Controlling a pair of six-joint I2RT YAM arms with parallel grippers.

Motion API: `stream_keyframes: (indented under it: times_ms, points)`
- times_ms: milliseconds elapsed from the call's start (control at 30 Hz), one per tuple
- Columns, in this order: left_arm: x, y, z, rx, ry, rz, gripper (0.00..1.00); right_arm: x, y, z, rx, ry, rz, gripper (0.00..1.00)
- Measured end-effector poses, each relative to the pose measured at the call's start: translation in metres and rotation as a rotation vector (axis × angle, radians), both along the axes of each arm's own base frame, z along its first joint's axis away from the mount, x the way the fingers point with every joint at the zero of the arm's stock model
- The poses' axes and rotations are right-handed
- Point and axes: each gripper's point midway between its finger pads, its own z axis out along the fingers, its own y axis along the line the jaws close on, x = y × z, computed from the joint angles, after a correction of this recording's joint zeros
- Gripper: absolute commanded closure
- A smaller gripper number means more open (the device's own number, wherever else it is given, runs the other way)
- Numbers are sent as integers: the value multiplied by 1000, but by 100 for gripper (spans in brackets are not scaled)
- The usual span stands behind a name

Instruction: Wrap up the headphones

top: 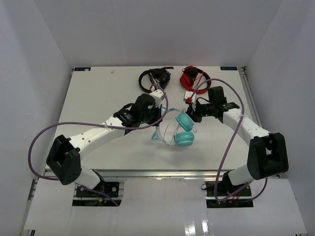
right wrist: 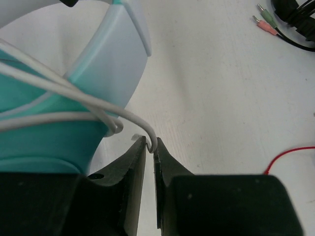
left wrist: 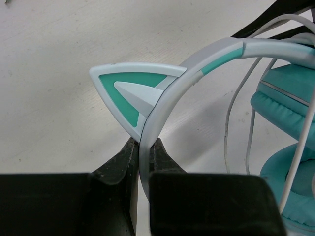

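Roughly midway across the white tabletop [top: 98,98], a little right of centre, the headphones [top: 179,130] sit between the two arms. They have two round teal ear cups [top: 184,138], a pale headband [left wrist: 197,69] with teal inlay, and a small cat-ear point [left wrist: 133,91] rising from the band.

The left end effector [left wrist: 144,157] is clamped on the headband just below that point, with its black fingers [left wrist: 123,162] pressed against both sides of the band. To its right, thin white cable [left wrist: 236,108] runs in several strands across the cups.

The right end effector [right wrist: 150,152] is closed almost completely. It pinches a bend of the cable [right wrist: 98,105] between its tips, just beside the right-hand cup.

Beyond them, near the far edge, lie the black headphones [top: 155,77] and, to the right, the red headphones [top: 192,76]. Both sit close behind the wrists. The right wrist view shows their pink and green plugs [right wrist: 266,24] and a red wire [right wrist: 290,152] on the surface nearby. Purple arm cables [top: 34,147] loop out past the tabletop on both sides.

White walls close in the left, far and right edges. Bare surface lies to the left of the left arm and in front of the teal cups.
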Motion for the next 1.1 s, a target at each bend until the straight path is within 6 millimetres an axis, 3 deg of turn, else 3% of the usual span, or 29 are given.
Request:
stream_keyframes:
  times_ms: [233, 533, 700, 833, 933, 1100]
  points:
    - [7, 14, -18, 9, 21, 85, 100, -7, 7, -21, 89, 148, 20, 81]
    - [-18, 42, -84, 39, 144, 198, 100, -26, 21, -57, 187, 385, 40, 81]
    - [-22, 54, -103, 42, 180, 273, 100, -29, 27, -85, 199, 545, 11, 79]
    - [-11, 59, -106, 20, 187, 330, 100, -19, 31, -99, 189, 619, -24, 75]
    - [-1, 63, -111, 11, 200, 371, 100, -12, 33, -103, 184, 645, -46, 59]
    - [18, 69, -124, 23, 246, 444, 100, -5, 30, -107, 162, 660, -105, 53]
